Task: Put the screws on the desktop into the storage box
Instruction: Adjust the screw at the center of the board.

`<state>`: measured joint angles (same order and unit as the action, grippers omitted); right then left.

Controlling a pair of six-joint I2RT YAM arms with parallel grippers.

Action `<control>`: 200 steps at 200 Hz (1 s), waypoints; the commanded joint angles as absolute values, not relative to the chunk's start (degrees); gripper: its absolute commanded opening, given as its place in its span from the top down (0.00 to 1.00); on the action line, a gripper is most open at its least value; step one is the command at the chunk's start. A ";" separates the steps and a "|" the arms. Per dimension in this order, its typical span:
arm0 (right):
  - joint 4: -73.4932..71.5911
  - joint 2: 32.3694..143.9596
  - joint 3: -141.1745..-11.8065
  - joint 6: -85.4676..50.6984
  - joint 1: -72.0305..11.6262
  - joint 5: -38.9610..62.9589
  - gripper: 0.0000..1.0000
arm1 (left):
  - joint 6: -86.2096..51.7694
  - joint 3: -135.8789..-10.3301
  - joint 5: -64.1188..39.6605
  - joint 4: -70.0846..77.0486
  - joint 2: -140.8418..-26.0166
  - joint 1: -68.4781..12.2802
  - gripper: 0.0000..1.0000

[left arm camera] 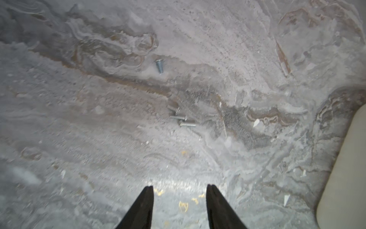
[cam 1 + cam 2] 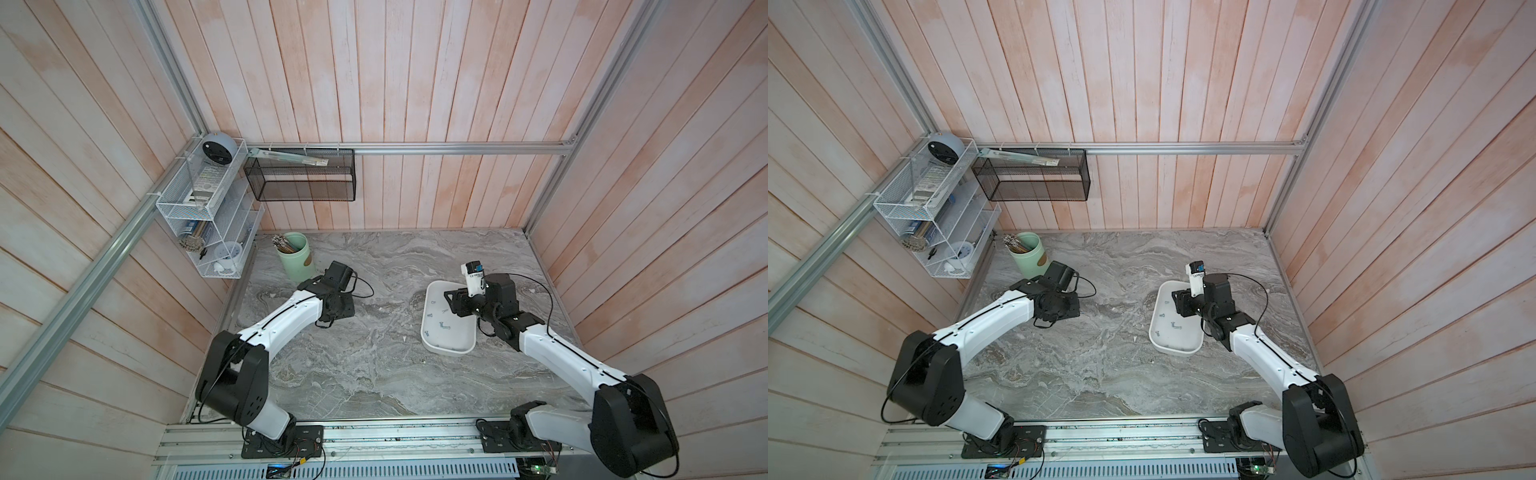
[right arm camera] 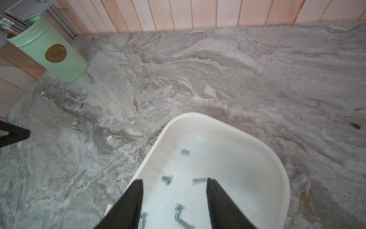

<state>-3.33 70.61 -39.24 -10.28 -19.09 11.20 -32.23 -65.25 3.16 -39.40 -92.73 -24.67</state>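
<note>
**Right claw** (image 3: 174, 181) hangs open and empty over the white box (image 3: 198, 115), its jaws spread with nothing between them. Six screws (image 3: 166, 180) lie scattered on the box floor in the right wrist view, one of them just beside a jaw tip. In both top views the box (image 2: 455, 345) (image 2: 1177, 345) sits on the right half of the grey marbled desk (image 2: 374, 374), at mid-depth, with the right arm reaching in over its far right side.

**Left claw** (image 1: 180, 187) is open as well and holds nothing, hanging over bare desk left of centre. Ahead of it in the left wrist view, four more screws lie on the desk: a lone screw (image 1: 159, 66), and a cluster (image 1: 182, 119) of three lying close together, whether touching or not is hard to tell. The box edge (image 1: 346, 158) shows to their right, which puts these screws left of the box, apart from both it and the left claw. The right wrist view shows the cluster (image 3: 76, 126) left of the box.

A pale green cup (image 2: 297, 257) holding thin sticks stands at the far left corner of the desk, just beyond the left arm.
</note>
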 commanded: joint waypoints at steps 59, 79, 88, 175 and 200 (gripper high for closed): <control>-4.01 71.78 -39.19 -10.10 -19.44 14.02 0.43 | -36.71 -74.20 6.01 -38.86 -107.66 -24.36 0.57; -3.43 72.32 -39.55 -10.28 -19.44 14.24 0.43 | -37.42 -75.05 7.50 -38.72 -109.47 -24.35 0.56; -3.67 72.55 -39.38 -10.40 -19.51 14.24 0.43 | -37.52 -75.28 7.56 -38.41 -110.15 -24.35 0.56; -3.09 74.24 -40.12 -10.77 -19.51 14.15 0.43 | -38.23 -73.37 10.91 -40.14 -112.05 -24.35 0.56; -2.70 74.53 -40.41 -11.06 -19.51 14.25 0.43 | -38.32 -71.02 10.83 -39.06 -111.31 -24.35 0.56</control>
<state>-3.03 73.89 -39.24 -10.50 -19.09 13.58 -37.78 -73.30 9.54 -38.70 -110.89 -24.64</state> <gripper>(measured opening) 0.575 0.440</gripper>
